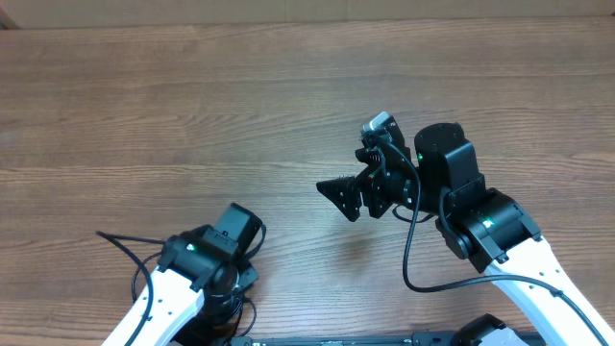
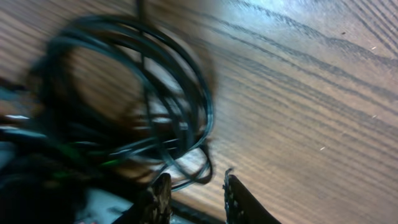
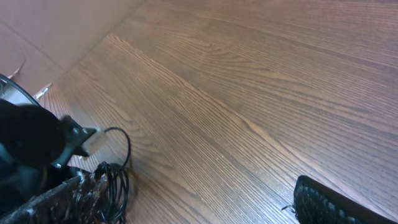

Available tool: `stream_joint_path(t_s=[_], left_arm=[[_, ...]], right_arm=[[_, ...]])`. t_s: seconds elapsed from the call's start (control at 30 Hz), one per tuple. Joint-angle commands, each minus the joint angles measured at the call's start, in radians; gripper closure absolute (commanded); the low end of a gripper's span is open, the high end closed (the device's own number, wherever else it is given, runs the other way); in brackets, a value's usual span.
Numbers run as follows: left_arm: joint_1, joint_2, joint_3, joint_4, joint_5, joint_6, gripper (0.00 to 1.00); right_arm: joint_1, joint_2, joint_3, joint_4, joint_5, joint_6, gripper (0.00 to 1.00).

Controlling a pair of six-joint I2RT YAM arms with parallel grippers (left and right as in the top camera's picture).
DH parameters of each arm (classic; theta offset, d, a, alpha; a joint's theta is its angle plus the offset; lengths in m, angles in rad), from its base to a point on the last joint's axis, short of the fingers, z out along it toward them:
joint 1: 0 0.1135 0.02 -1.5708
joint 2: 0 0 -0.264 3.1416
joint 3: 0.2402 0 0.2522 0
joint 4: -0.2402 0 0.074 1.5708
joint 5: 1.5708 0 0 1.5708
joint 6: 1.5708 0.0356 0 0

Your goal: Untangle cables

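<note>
Brown wood-grain worktop [image 1: 288, 96] fills the overhead view, with both arms entering from the lower edge.

The cables [image 1: 130, 246] lie at the lower left of the overhead frame, mostly covered by the left arm. One thin black strand runs out to the left of the arm, and a few loops show beside its base near the bottom edge. In the left wrist view the cables [image 2: 180, 118] appear as a blurred coil of several black loops filling the upper left and centre, lying on the wood. In the right wrist view the cables [image 3: 118, 186] are a small dark bundle at the lower left, with one loop arching above it.

The left claw [image 2: 198, 177] sits at the bottom centre of its own view, just below the lower right edge of the coil. Its jaws are drawn partway together with a gap between them. A loop of cord shows in that gap, though the blur hides whether a strand touches a finger.

The right claw [image 3: 196, 183] stands wide open and holds nothing, with bare wood between its fingers. In the overhead frame the right claw [image 1: 338, 195] is right of centre, pointing left, well apart from the cables.
</note>
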Motion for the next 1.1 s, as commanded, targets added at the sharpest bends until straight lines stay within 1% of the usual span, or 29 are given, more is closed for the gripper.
stream_joint_path(t_s=[0.0,0.03,0.1,0.23,0.43,0.47,0.5,0.6,0.67,0.73,0.77,0.97,1.03,1.07], left_arm=[[-0.021,0.001,-0.067,0.053,0.076,-0.114,0.69],[-0.021,0.001,-0.076,0.059,0.076,-0.119,0.67],[-0.021,0.001,-0.086,0.064,0.061,-0.119,0.67],[-0.021,0.002,-0.087,0.063,0.014,-0.127,0.60],[-0.019,0.003,-0.087,0.066,-0.112,-0.140,0.55],[-0.019,0.003,-0.087,0.064,-0.136,-0.140,0.52],[-0.019,0.003,-0.087,0.063,-0.158,-0.141,0.45],[-0.019,0.004,-0.089,0.067,-0.213,-0.171,0.36],[-0.019,0.008,-0.097,0.083,-0.240,-0.181,0.36],[-0.019,0.020,-0.099,0.105,-0.239,-0.181,0.36],[-0.019,0.028,-0.102,0.118,-0.237,-0.182,0.34],[-0.018,0.107,-0.163,0.225,-0.184,-0.201,0.31],[-0.018,0.145,-0.175,0.278,-0.145,-0.203,0.38],[-0.018,0.162,-0.176,0.301,-0.134,-0.203,0.49]], right_arm=[[0.005,-0.005,0.021,0.003,0.006,-0.022,0.00],[0.005,-0.005,0.021,0.002,0.006,-0.022,0.00],[0.005,-0.005,0.021,0.001,0.006,-0.022,0.00],[0.005,-0.005,0.021,-0.002,0.006,-0.030,0.00],[0.005,-0.005,0.021,-0.003,0.006,-0.030,0.00],[0.005,-0.005,0.021,-0.005,0.006,-0.030,0.00],[0.005,-0.005,0.021,-0.008,0.007,-0.030,0.00],[0.005,-0.005,0.021,-0.019,0.007,-0.030,0.00],[0.005,-0.005,0.021,-0.023,0.007,-0.030,0.00],[0.005,-0.005,0.021,-0.026,0.006,-0.030,0.00],[0.005,-0.005,0.021,-0.028,0.007,-0.030,0.00],[0.005,-0.005,0.021,-0.035,0.007,-0.056,0.00],[0.005,-0.005,0.021,-0.036,0.007,-0.056,0.00],[0.005,-0.005,0.021,-0.037,0.007,-0.056,0.00]])
